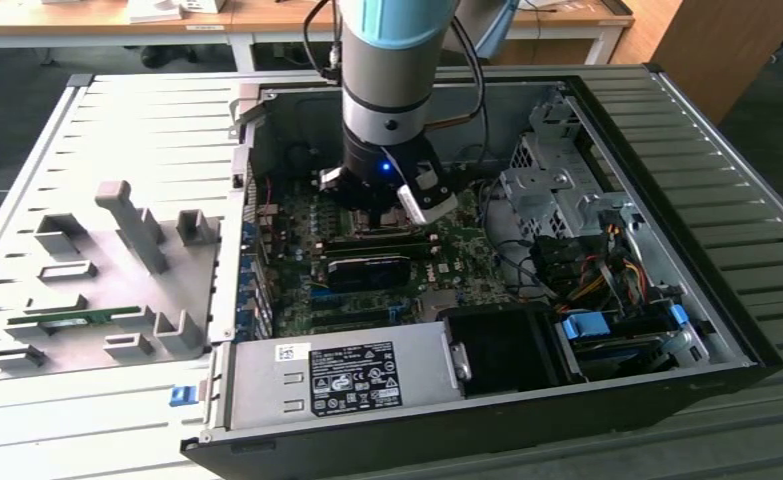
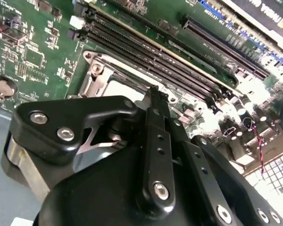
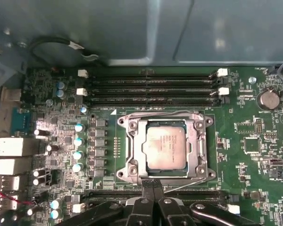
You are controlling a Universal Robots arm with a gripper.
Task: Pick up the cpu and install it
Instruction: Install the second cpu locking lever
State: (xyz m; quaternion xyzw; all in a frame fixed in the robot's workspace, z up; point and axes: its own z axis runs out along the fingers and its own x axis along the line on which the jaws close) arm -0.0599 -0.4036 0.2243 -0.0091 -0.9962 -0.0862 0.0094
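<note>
In the first wrist view the cpu (image 3: 165, 147) lies flat in its socket (image 3: 164, 146) at the middle of the green motherboard (image 3: 254, 155), its silvery top showing inside the metal frame, which surrounds it on all sides. At about twelve o'clock from the socket run the long black memory slots (image 3: 151, 87), all apart from it. The pincer (image 3: 153, 184) sits at six o'clock from the socket, its black fingers drawn close together into a narrow stance with nothing between them; the tips stand just beside the frame's near edge, and whether they touch it I cannot tell. In the second wrist view the pincer (image 2: 153, 94) shows the same thin, nearly closed tips over the socket frame (image 2: 96, 75), with the memory slots (image 2: 155, 52) beyond. In the exterior view the arm (image 1: 388, 80) reaches straight down into the open computer case (image 1: 658, 130), which lies on its side on a slatted grey surface (image 1: 138, 120). The grey power supply (image 1: 338, 380) sits at six o'clock from the arm, and a grey fixture tray (image 1: 98, 270) rests at nine o'clock, outside the case.
</note>
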